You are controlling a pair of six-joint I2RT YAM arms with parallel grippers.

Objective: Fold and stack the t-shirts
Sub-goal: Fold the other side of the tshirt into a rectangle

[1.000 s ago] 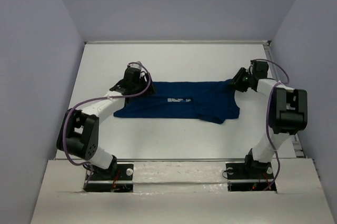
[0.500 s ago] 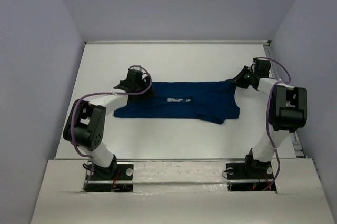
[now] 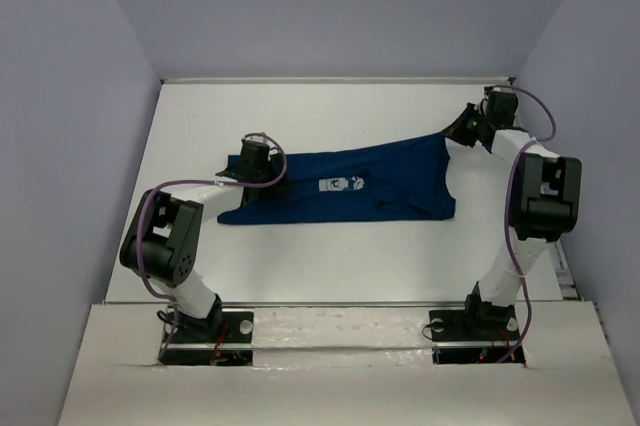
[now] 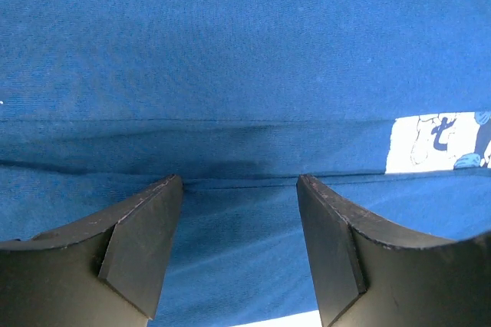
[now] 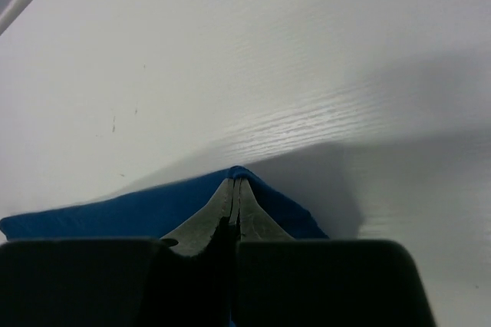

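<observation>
The white table (image 3: 330, 106) carries just one garment, the royal-blue t-shirt (image 3: 390, 181), lying across the middle of it, towards the far side, between the two arms. It looks part-folded. It forms a long narrow band rather than a spread-out shirt, and the left wrist view shows a straight folded edge running across the cloth. By my reading the lengthwise fold is largely in. The crosswise folds that would make a compact packet are not done, and there is no stack anywhere, since no second shirt shows.

The long axis runs left to right across the table, tipped a little so the right end sits nearer the far edge. The right far corner is drawn out to a point. I cannot tell which end is the collar.

The left gripper (image 4: 239, 189) sits low over the left end, fingers spread wide, the folded edge running between them and nothing pinched. The right gripper (image 5: 236, 193) has its fingers pressed together on that drawn-out corner, with blue cloth peaking up around the tips.

The small white chest print (image 3: 337, 184) faces up near the middle of the band.
</observation>
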